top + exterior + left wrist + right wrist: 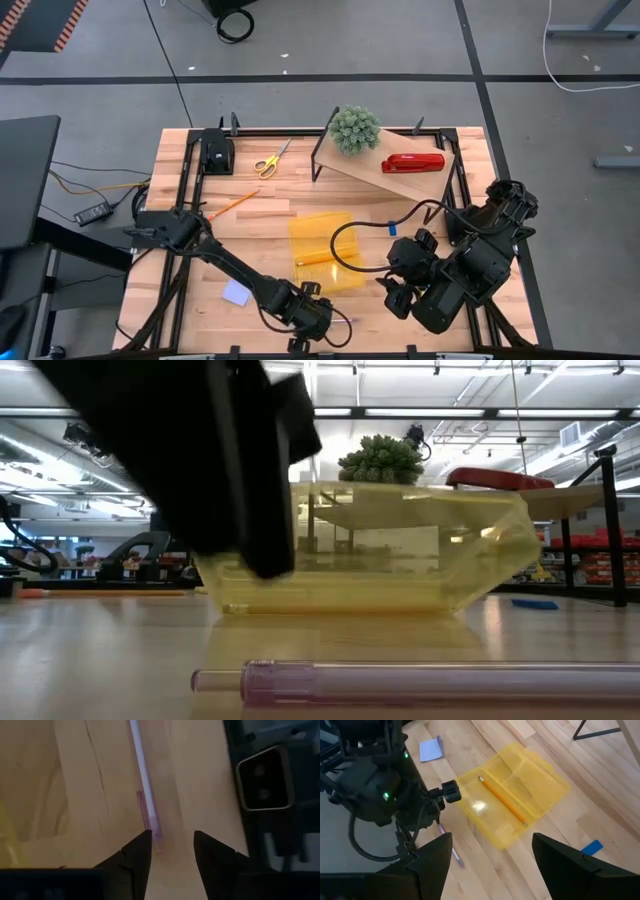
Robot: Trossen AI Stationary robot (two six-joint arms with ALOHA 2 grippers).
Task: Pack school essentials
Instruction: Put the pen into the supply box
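Note:
A thin pink pen (145, 785) lies flat on the table near its front edge, also seen in the low view as the pen (420, 680). My left gripper (172, 845) is open and points steeply down over the pen's near end, one finger on each side, the pen close to one of them. It appears in the high view as the left gripper (325, 325). Behind it lies an open yellow see-through pencil case (325, 250) holding an orange pencil (502, 800). My right gripper (492, 865) hangs open above the table at the right, holding nothing.
A pale blue notepad (237, 292) lies left of the left arm, and a small blue eraser (392, 228) right of the case. Yellow-handled scissors (268, 160) and another orange pencil (232, 205) lie farther back. A potted plant (355, 128) and a red stapler (412, 163) sit on a wooden ramp.

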